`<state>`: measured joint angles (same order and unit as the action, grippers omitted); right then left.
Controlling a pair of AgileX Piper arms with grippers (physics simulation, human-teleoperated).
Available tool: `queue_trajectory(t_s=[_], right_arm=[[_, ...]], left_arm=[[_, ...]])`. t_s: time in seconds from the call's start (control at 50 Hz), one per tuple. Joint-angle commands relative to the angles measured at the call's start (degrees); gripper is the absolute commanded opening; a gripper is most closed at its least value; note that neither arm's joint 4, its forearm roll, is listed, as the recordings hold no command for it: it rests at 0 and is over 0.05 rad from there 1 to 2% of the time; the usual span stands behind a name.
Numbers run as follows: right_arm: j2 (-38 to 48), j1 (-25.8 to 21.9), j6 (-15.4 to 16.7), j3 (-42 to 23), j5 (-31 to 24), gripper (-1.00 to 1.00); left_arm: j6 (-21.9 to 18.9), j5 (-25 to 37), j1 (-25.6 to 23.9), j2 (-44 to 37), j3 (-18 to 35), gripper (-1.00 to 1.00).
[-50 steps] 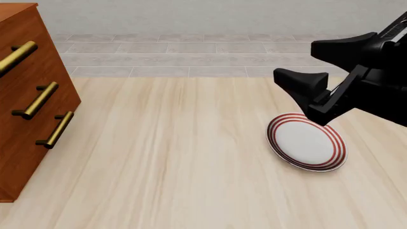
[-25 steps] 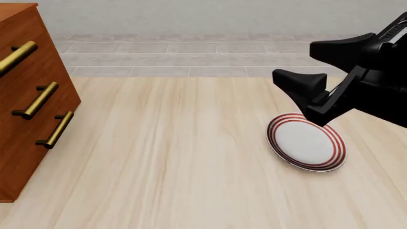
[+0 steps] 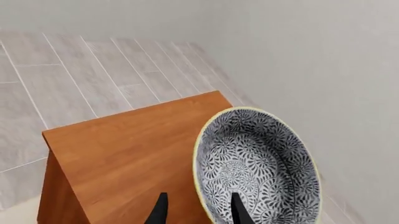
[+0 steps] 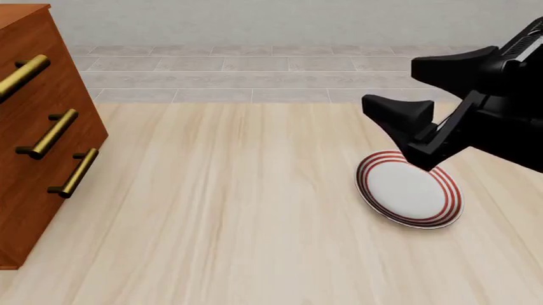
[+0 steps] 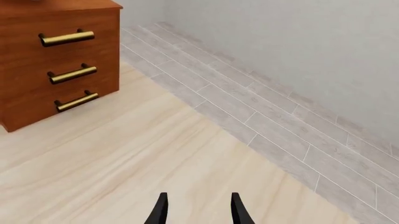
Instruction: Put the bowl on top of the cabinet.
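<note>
In the left wrist view the bowl (image 3: pixel 255 163), black-and-white floral inside with a pale rim, lies against the flat reddish-brown top of the cabinet (image 3: pixel 124 149). My left gripper (image 3: pixel 199 210) is open, with one finger inside the bowl, the other outside, and the rim between them. I cannot tell whether the fingers touch the rim. The front view shows the cabinet (image 4: pixel 34 165) at the far left with its brass handles, but neither the bowl nor the left gripper. My right gripper (image 4: pixel 390 82) hangs open and empty above the right side of the table.
A flat white plate with red rings (image 4: pixel 410 189) lies on the pale wooden table (image 4: pixel 238 216) just below the right gripper. The right wrist view looks across the table to the cabinet's drawer front (image 5: pixel 37 60). Grey floor tiles and a wall lie beyond.
The right gripper has drifted a hair to the left; nothing else in the front view has moved.
</note>
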<state>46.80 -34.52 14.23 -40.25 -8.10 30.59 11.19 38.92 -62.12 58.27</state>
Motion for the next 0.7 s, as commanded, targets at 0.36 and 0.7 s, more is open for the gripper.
queue_trajectory(t_s=[0.36, 0.7], right_arm=[[0.06, -0.41, 0.32, 0.32, -0.01, 1.00], [0.11, -0.44, 0.33, 0.47, 0.13, 1.00]], left_arm=[[-3.91, 5.16, 4.29, 5.66, 7.46, 1.00], [-5.01, 7.50, 2.02, 13.08, 6.91, 1.00]])
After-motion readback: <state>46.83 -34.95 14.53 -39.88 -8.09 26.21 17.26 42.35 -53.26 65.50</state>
